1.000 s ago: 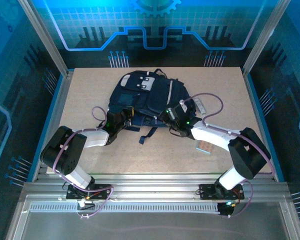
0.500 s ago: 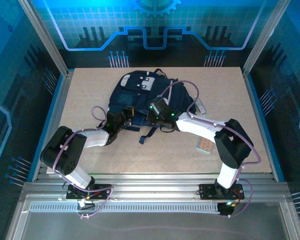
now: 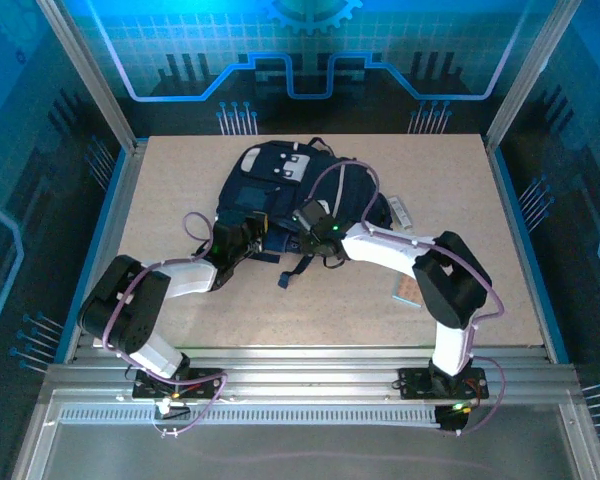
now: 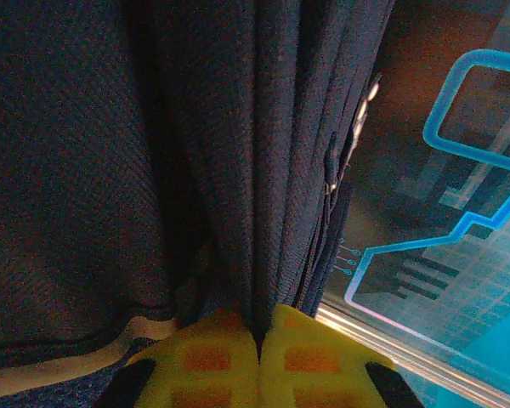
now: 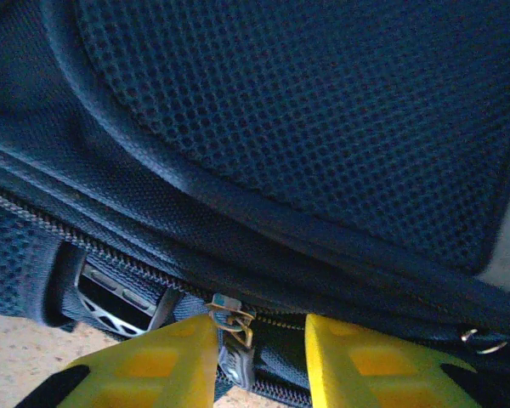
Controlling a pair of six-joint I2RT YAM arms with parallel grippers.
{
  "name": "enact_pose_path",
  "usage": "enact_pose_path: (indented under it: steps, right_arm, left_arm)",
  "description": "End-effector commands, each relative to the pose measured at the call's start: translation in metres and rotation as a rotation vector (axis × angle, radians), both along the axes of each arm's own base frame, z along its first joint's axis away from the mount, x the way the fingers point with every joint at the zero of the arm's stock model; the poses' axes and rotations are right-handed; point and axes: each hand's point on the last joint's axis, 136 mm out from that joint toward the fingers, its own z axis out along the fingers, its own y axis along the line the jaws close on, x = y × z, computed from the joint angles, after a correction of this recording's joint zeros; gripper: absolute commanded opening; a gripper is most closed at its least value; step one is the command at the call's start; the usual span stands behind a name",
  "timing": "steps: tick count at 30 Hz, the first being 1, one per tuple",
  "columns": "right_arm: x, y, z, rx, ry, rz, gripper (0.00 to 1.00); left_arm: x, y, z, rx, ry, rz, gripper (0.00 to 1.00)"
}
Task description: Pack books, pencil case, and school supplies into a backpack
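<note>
At bench centre, large dark navy fabric backpack (image 3: pixel 280 185): left gripper (image 4: pixel 259 357) still clamped on its fabric; right gripper (image 5: pixel 259 344) moved leftward, jaws narrowly apart astride metal zip pull (image 5: pixel 229 325).

Left end effector (image 4: pixel 259 338) tight on backpack (image 4: pixel 93 153) fold

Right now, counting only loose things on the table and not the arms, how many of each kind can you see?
backpack: 1
tan pad: 1
grey-white bar: 1
Total: 3
</note>
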Motion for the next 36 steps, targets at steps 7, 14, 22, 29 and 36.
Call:
enact_pose_path:
  steps: [7,14,22,29,36]
  right_arm:
    - [0.013,0.004,-0.018,0.072,0.02,0.007,0.17]
    - [0.006,-0.015,0.023,0.117,0.013,0.081,0.0]
    - [-0.002,-0.083,0.027,-0.143,0.134,0.182,0.0]
    - [0.021,-0.14,0.038,-0.235,0.163,0.163,0.0]
    - [0.001,-0.047,0.051,0.053,0.182,0.437,0.0]
  left_arm:
    - [0.007,0.001,0.052,-0.011,-0.135,0.006,0.0]
    - [0.021,0.041,0.033,0.088,-0.099,0.059,0.0]
    - [0.053,0.088,0.017,0.123,-0.099,0.057,0.0]
    - [0.074,0.096,0.02,0.194,-0.087,-0.03,0.0]
    - [0.124,0.074,0.029,0.179,-0.121,-0.195,0.15]
